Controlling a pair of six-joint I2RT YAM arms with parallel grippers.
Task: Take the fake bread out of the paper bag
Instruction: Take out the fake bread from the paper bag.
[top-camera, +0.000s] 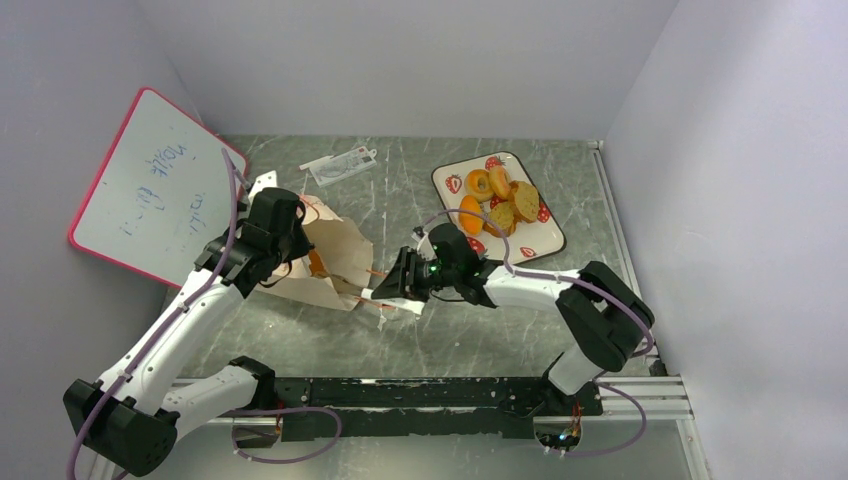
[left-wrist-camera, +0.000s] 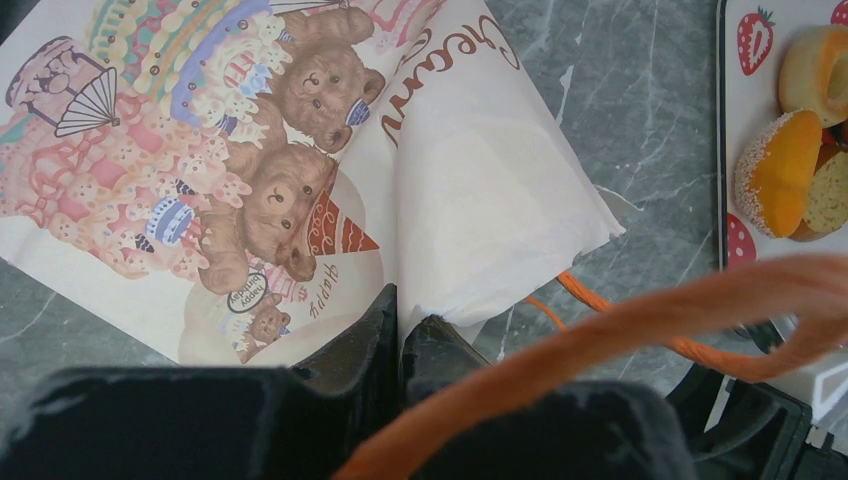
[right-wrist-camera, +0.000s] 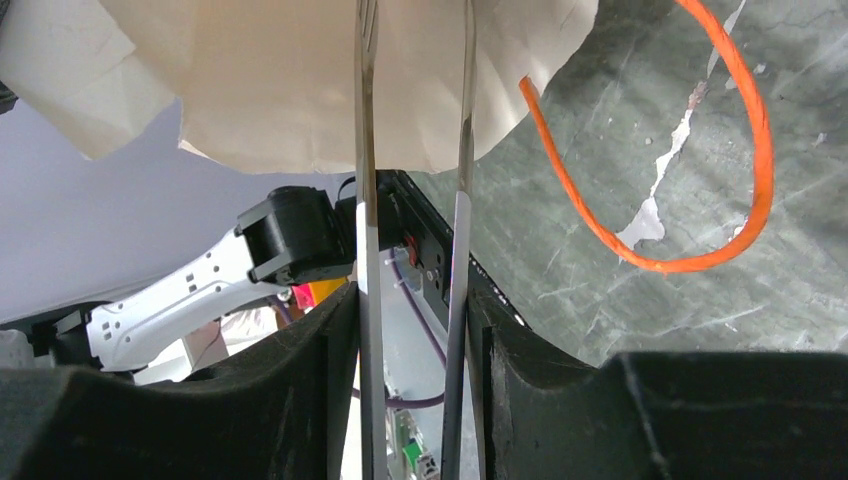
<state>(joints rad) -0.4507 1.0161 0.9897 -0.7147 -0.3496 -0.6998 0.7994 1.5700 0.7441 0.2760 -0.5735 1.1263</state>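
The paper bag (top-camera: 335, 255) lies crumpled on its side left of centre, and its bear picture shows in the left wrist view (left-wrist-camera: 250, 150). My left gripper (top-camera: 288, 238) is shut on a fold of the bag's paper (left-wrist-camera: 405, 320). An orange bread piece (top-camera: 317, 263) shows inside the bag's mouth. Several bread pieces (top-camera: 500, 198) lie on the strawberry tray (top-camera: 548, 240). My right gripper (top-camera: 402, 280), part open, holds metal tongs (right-wrist-camera: 365, 150), whose arms reach under the bag's edge (right-wrist-camera: 300, 80). An orange cord handle (right-wrist-camera: 745, 150) lies on the table.
A pink-framed whiteboard (top-camera: 150, 190) leans at the back left. A clear packet with a card (top-camera: 340, 165) lies at the back. The tray also shows at the right edge of the left wrist view (left-wrist-camera: 735, 150), with an orange cord (left-wrist-camera: 620, 330) across the lens.
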